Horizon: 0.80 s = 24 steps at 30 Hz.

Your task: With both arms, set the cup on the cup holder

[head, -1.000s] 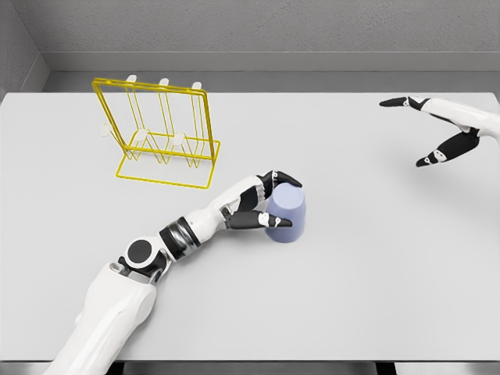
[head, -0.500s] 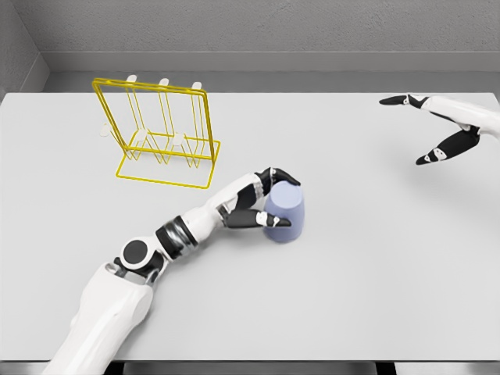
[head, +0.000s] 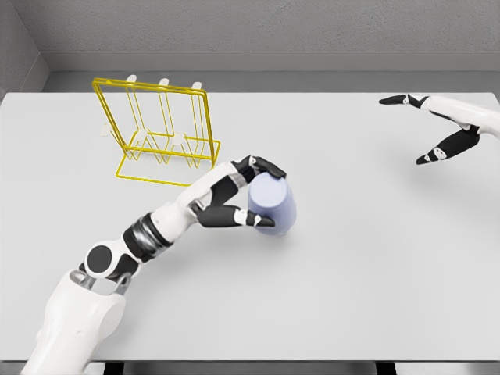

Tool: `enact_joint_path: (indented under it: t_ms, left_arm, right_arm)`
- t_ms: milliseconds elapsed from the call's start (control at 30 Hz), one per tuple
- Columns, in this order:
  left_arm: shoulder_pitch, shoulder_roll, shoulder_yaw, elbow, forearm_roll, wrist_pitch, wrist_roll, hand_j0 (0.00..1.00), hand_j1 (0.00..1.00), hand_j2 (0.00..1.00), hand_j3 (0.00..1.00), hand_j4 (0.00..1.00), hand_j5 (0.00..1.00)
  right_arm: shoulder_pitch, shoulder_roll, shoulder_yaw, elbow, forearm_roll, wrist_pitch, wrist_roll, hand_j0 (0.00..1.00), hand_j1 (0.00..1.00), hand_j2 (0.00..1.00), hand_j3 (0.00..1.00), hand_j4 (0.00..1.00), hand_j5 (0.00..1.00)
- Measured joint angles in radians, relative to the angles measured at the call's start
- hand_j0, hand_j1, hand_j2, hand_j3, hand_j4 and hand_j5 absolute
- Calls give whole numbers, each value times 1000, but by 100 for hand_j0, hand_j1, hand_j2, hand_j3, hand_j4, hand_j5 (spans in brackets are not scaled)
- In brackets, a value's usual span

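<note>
Left robot hand (head: 248, 194) wrapped round tilted lavender cup (head: 271, 205), right robot hand (head: 434, 129) spread, holding nothing.

Head view of a pale grey tabletop (head: 367, 281). A lavender, smooth-walled cylindrical cup (head: 273, 205) sits tilted, its top leaning towards the yellow wire cup holder (head: 160, 133). The left hand (head: 238, 195), white with black finger segments, grasps the cup on the side facing the holder: fingers (head: 264, 166) curl over the cup's upper edge and the thumb presses low on its wall. The white left arm runs from the cup down to the lower left corner. The holder stands upright, beyond and to the left of the cup, well apart from it. The right hand (head: 437, 125) hovers far to the cup's right, fingers spread, holding nothing.
</note>
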Motion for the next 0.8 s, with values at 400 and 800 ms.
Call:
enact_joint_path:
  t_ms: [400,800]
  left_arm:
    - [8,89,62,-102,62,2,1,37,37,37,37,37,37]
    - [34,187,139,-129,132,2,1,36,36,36,36,36,36]
  right_arm:
    - [0,0,1,0,0,0,0,100,100,100,100,100,100]
    - [0,0,2,1,0,0,0,100,100,100,100,100,100]
